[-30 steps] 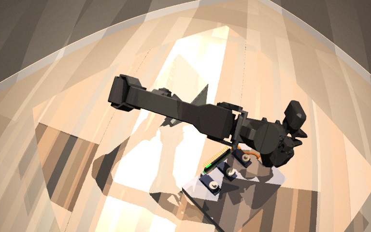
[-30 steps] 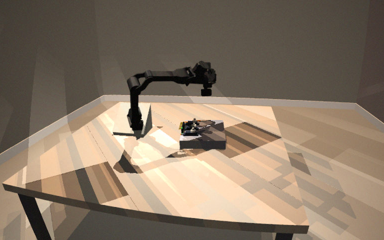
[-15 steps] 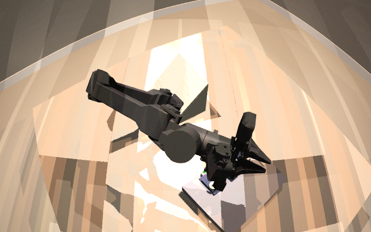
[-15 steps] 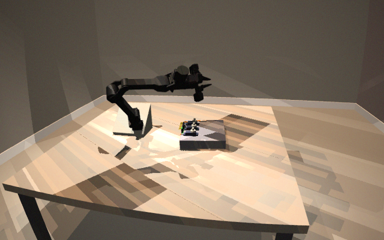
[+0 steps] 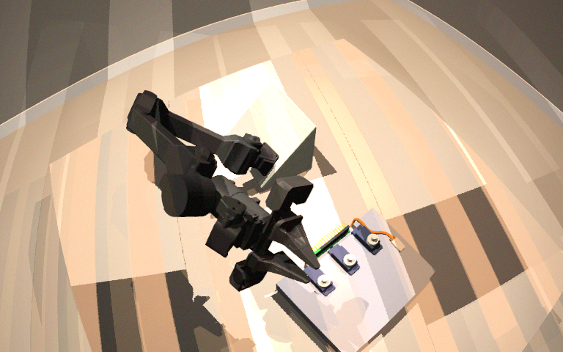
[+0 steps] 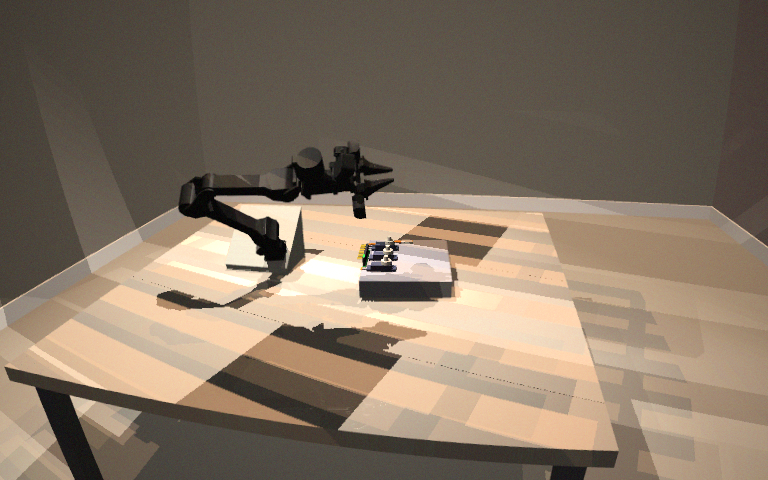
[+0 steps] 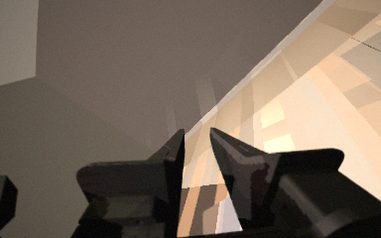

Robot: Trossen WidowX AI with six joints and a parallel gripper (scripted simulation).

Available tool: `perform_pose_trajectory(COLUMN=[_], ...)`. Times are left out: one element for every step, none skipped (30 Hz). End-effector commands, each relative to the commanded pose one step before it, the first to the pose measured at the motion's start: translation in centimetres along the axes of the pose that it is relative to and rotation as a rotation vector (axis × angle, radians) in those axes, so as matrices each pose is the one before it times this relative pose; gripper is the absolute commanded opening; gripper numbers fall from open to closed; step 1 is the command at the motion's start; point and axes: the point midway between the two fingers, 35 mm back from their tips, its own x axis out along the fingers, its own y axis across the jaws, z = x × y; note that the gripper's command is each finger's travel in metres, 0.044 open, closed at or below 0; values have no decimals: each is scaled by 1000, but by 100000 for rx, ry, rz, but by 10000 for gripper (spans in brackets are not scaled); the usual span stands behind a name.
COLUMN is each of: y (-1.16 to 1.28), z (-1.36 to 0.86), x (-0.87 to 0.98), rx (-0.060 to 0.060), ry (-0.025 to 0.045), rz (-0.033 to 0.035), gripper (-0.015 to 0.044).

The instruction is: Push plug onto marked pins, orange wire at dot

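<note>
My gripper (image 5: 314, 274) (image 6: 393, 174) (image 7: 196, 132) is open, with nothing between its fingertips. It is high above the table and the pale grey holder (image 5: 386, 284) (image 6: 406, 290). Three dark blue servos with white hubs sit on the holder. The servo at the right in the top view (image 5: 366, 237) has an orange lead (image 5: 380, 232) (image 6: 399, 242) beside it. A small pale tan piece at the lead's end, apparently the plug (image 5: 399, 246), lies near the holder's edge; its holes cannot be made out. The yellow pin row (image 5: 330, 235) (image 6: 362, 252) shows bright green at one end; the dot is unclear.
A pale wedge-like block (image 5: 284, 124) (image 6: 256, 238) stands by the arm's base. The wooden table (image 5: 113, 244) (image 6: 494, 369) carries strong striped light and dark shadows. The arm partly covers the near end of the pin row in the top view.
</note>
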Motion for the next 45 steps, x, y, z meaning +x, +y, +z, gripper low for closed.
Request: perform_pose_trajectory(y=[-1526, -361, -365, -366, -365, 16, 33, 50, 69, 89, 108, 120, 128, 134, 139, 145, 153, 158, 164, 169, 178, 184, 190, 196, 201, 207, 217, 223, 229, 235, 240, 246, 251, 257, 262, 267, 281, 288, 293, 299, 304, 309, 314, 320, 325], z=[1097, 325, 318, 308, 297, -77, -152, -227, -302, -376, -436, -460, -469, -468, -465, -463, -469, -467, -464, -461, -467, -465, -461, -458, -455, -451, -458, -455, -451, -447, -443, -438, -434, -430, -425, -421, -430, -426, -420, -415, -410, -405, -399, -394, -389], x=[-2660, -608, -606, -599, -590, 97, 191, 285, 378, 470, 546, 578, 593, 594, 594, 594, 605, 605, 605, 604, 615, 615, 613, 611, 610, 607, 619, 617, 614, 611, 607, 603, 599, 595, 590, 585, 599, 594, 588, 582, 576, 569, 562, 554, 547], rx=[-7195, -1669, -1695, -1711, -1719, 180, 349, 509, 655, 781, 861, 855, 818, 760, 700, 641, 593, 532, 472, 412, 359, 298, 237, 177, 117, 59, 0, -60, -120, -178, -236, -292, -348, -403, -456, -508, -578, -633, -685, -736, -786, -834, -881, -927, -971], ry=[-9121, -2295, -2289, -2267, -2235, 553, 1087, 1621, 2153, 2677, 3106, 3279, 3355, 3351, 3341, 3329, 3377, 3365, 3349, 3331, 3379, 3360, 3337, 3312, 3286, 3257, 3304, 3276, 3242, 3206, 3168, 3129, 3088, 3046, 3002, 2957, 3003, 2959, 2907, 2853, 2798, 2741, 2683, 2625, 2565], rz=[-5136, -1189, -1235, -1273, -1304, -35, -72, -114, -165, -225, -291, -342, -388, -427, -467, -507, -558, -602, -645, -689, -749, -796, -843, -891, -939, -987, -1060, -1112, -1163, -1214, -1265, -1316, -1366, -1417, -1467, -1516, -1617, -1673, -1725, -1777, -1828, -1878, -1928, -1977, -2025], gripper=[115, 115, 115, 115, 115, 115, 115, 115, 115, 115, 115, 115, 115, 115, 115, 115, 115, 115, 115, 115, 115, 115, 115, 115, 115, 115, 115, 115, 115, 115, 115, 115, 115, 115, 115, 115, 115, 115, 115, 115, 115, 115, 115, 115, 115])
